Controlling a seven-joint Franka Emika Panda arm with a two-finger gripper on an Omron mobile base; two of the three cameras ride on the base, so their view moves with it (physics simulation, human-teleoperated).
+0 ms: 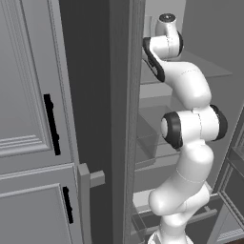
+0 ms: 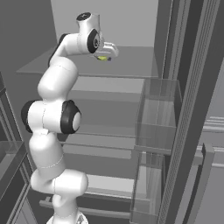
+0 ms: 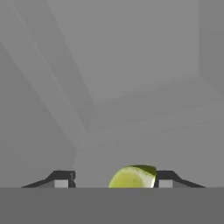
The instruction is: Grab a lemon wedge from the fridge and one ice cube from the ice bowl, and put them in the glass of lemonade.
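Left base view: the arm (image 1: pixel 190 143) rises from lower right and reaches up into the open fridge (image 1: pixel 119 95), wrist up by the top shelf (image 1: pixel 209 66). A light grey panelled cabinet (image 1: pixel 28 95) with a black handle (image 1: pixel 51 124) stands left of the fridge door edge. The gripper itself is hidden behind the wrist.

Right base view: the arm comes from lower left, hand at the upper shelf (image 2: pixel 131 63) of the fridge. The gripper (image 2: pixel 106 56) points right, low over the shelf, with the lemon wedge (image 2: pixel 103 57) as a tiny yellow-green spot right at its tips. A clear door bin (image 2: pixel 159 113) sits at right, lower down.

Hand view: the two dark fingertips (image 3: pixel 165 179) stand apart at the bottom. The lemon wedge (image 3: pixel 132 177) sits between them, touching the right-hand tip, with a clear gap to the other tip (image 3: pixel 61 179). The jaws are spread, not yet pinching the wedge from both sides. Grey fridge shelf and walls lie behind.
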